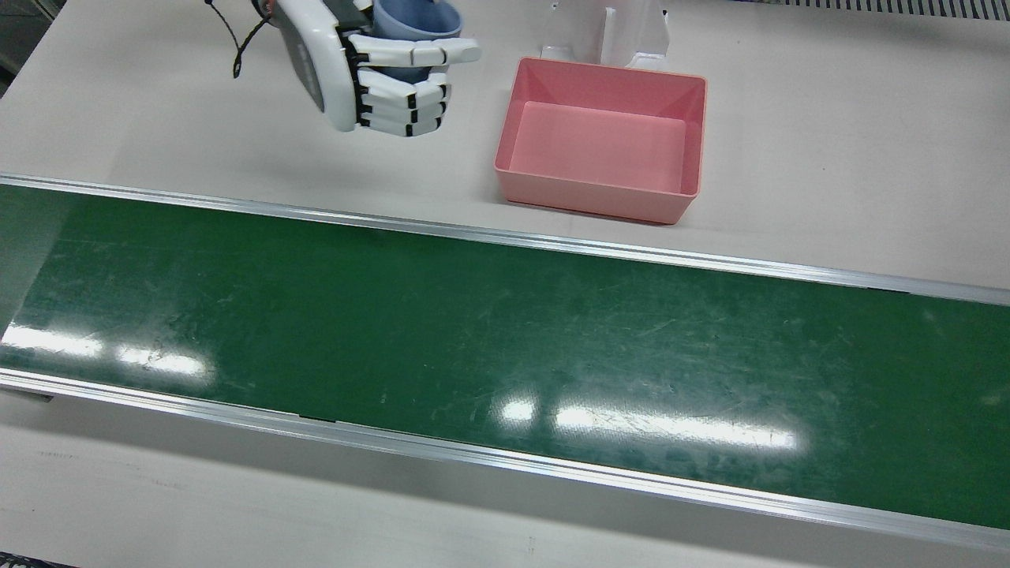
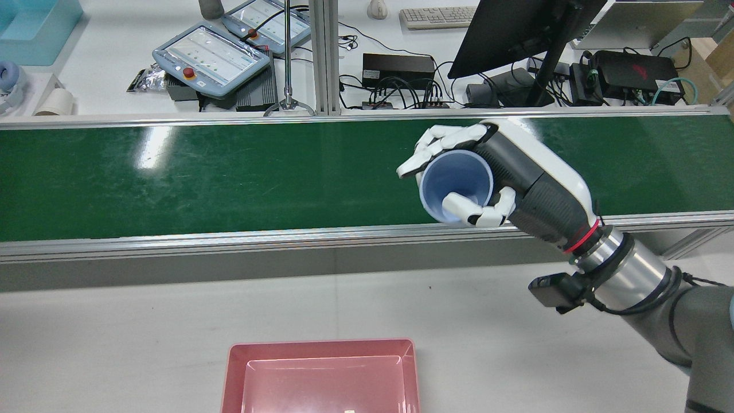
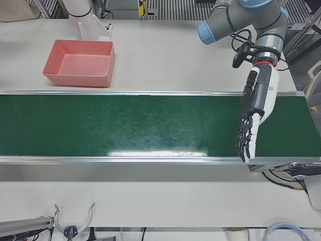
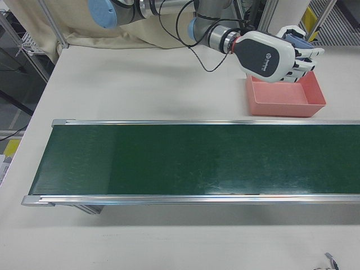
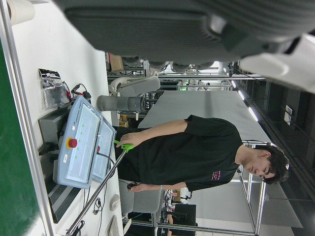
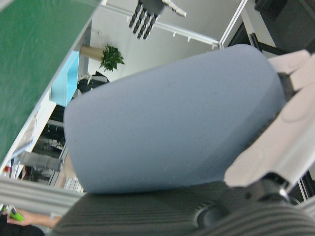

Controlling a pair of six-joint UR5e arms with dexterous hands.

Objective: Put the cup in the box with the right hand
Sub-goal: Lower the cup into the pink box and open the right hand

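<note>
Front view shows my right hand (image 1: 371, 71) wrapped around the cup (image 1: 417, 24), left of the box (image 1: 604, 138). I should carry it over the box and lower before loosening my fingers.

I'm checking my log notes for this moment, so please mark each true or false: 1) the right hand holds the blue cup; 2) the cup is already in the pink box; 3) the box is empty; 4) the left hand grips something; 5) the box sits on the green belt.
1. True: the right hand is closed around the blue cup.
2. False: the cup is held in the air, off to one side of the pink box.
3. True.
4. False: the left hand hangs open over the green belt, holding nothing.
5. False: the box rests on the white table beside the belt.
</note>
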